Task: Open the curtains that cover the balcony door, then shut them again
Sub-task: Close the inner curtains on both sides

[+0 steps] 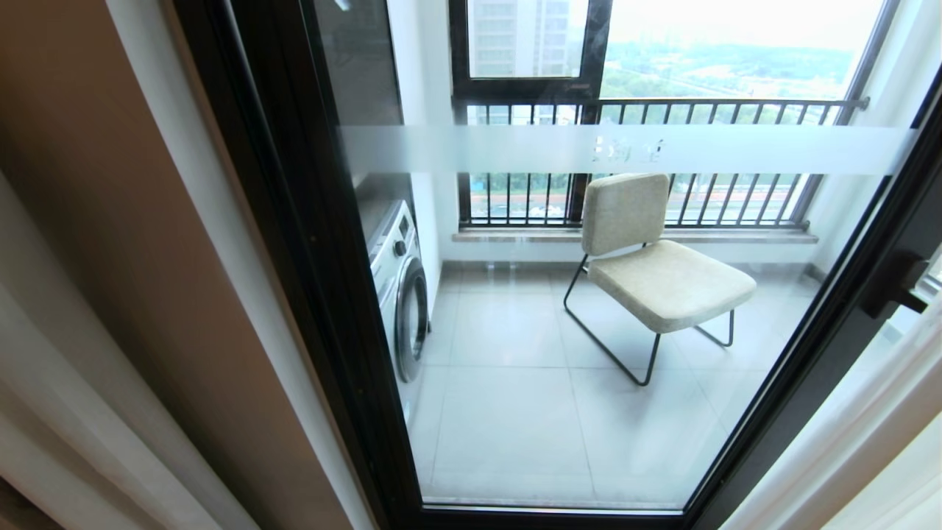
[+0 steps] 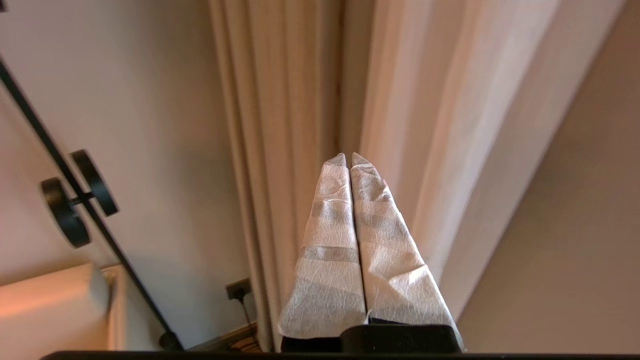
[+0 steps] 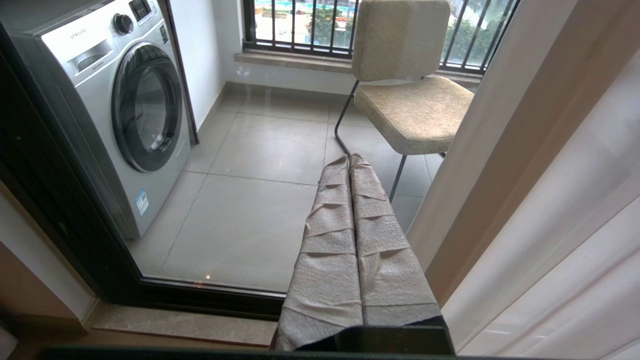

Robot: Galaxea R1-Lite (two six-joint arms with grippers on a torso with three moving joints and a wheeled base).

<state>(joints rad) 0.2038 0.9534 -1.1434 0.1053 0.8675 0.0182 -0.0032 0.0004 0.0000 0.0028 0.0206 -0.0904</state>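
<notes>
While you are looking through the head camera, the curtains (image 1: pixel 110 309) are hanging bunched at the far left, cream-beige drapes with pale folds, drawn aside off the glass. Just to their right, the balcony door (image 1: pixel 309 243) is standing uncovered, its thick black frame running down beside the glass and a frosted white band (image 1: pixel 625 149) crossing the pane. Through it you are seeing a washing machine (image 1: pixel 401 287) against the left wall, then a beige chair (image 1: pixel 655 265) on the tiled floor, with a barred railing (image 1: pixel 662 110) behind it. At the right edge the black handle (image 1: pixel 894 283) is showing, and sheer white fabric (image 1: pixel 854 442) is draping beside it. Neither arm is appearing in that view. In the left wrist view, your left gripper (image 2: pixel 348 157) is pointing at the pleats of the drapes, its wrapped fingers (image 2: pixel 327 240) pressed together and holding nothing. In the right wrist view, your right gripper (image 3: pixel 348 157) is sitting low before the door's bottom frame, fingers likewise closed and empty, with curtain fabric alongside it.
</notes>
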